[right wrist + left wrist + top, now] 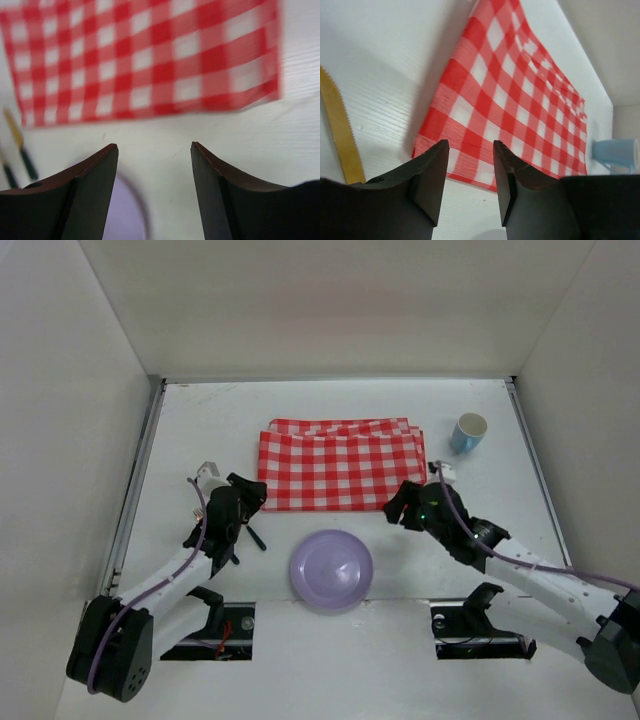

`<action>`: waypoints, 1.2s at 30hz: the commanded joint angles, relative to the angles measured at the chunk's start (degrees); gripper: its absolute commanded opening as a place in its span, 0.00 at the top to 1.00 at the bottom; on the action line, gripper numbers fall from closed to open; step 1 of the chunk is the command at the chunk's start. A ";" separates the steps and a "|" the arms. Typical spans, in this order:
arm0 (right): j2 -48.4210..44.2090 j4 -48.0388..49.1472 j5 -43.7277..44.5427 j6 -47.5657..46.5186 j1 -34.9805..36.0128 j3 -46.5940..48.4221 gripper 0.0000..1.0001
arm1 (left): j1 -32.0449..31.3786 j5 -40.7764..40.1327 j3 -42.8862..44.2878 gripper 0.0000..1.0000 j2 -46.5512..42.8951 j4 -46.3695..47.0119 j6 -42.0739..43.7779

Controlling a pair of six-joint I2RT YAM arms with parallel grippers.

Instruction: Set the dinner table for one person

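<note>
Two sets of jaws low over the white table (200, 420), itself filling the enclosure floor between thin side rails. Left jaws parted and empty, at the near-left corner of a folded red-and-white checked cloth (340, 468). Just to their left, flat on the table, a yellow-bladed knife (341, 135). Right jaws likewise spread, gripping nothing, just off the cloth's near-right corner. Between both arms, a lilac plate (331, 570), apart from the cloth. Beyond the cloth's far-right corner, a pale blue cup (468, 432), upright.
</note>
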 commanded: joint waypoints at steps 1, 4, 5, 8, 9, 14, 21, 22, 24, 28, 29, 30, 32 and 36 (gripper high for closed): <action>1.55 0.99 -6.70 -1.35 9.64 -2.08 0.34 | -1.87 -0.28 0.78 0.61 -3.61 -0.66 2.72; 8.03 0.82 -6.80 -1.17 17.20 -1.12 0.32 | -3.63 -0.28 1.21 0.61 -4.59 0.39 4.91; 10.24 0.64 -6.36 -1.17 18.10 -0.59 0.32 | -4.07 -0.28 1.13 0.62 -4.50 1.27 5.44; 18.24 1.16 -4.69 -0.91 20.12 1.43 0.37 | -4.95 -0.01 0.78 0.62 -3.97 3.38 6.32; 20.09 1.34 -4.43 -0.82 20.48 2.13 0.40 | -4.95 -0.01 0.60 0.62 -4.15 3.47 6.33; 24.58 3.89 -4.43 0.06 22.06 3.80 0.76 | -4.69 -0.54 -0.37 0.62 -5.29 3.65 6.41; 19.06 4.07 -3.72 -0.46 19.35 7.23 0.90 | -3.46 -1.86 -1.24 0.60 -5.21 4.52 5.80; 18.79 4.07 -3.81 -0.90 17.94 8.02 0.90 | -3.29 -1.77 -1.33 0.60 -4.94 4.96 5.71; 19.66 4.33 -3.72 -2.13 13.47 10.82 0.90 | -2.15 -1.33 -1.86 0.60 -4.50 5.58 4.92; 26.67 6.43 -4.25 -4.59 3.97 17.50 0.90 | -1.53 -1.33 -3.18 0.60 -3.54 6.99 3.95; 28.96 7.22 -4.34 -5.12 2.30 19.26 0.90 | -1.79 -1.33 -3.35 0.60 -3.36 7.43 4.13; 31.50 7.58 -4.77 -5.30 0.46 21.28 0.90 | -1.96 -1.59 -3.79 0.60 -3.10 7.95 4.39; 36.34 8.54 -6.09 -5.21 -2.36 25.06 0.90 | -2.23 -1.77 -4.15 0.60 -2.31 9.09 4.57; 43.90 9.78 -7.33 -3.90 -5.27 30.86 0.90 | -3.19 -1.25 -4.15 0.60 -0.64 10.50 4.57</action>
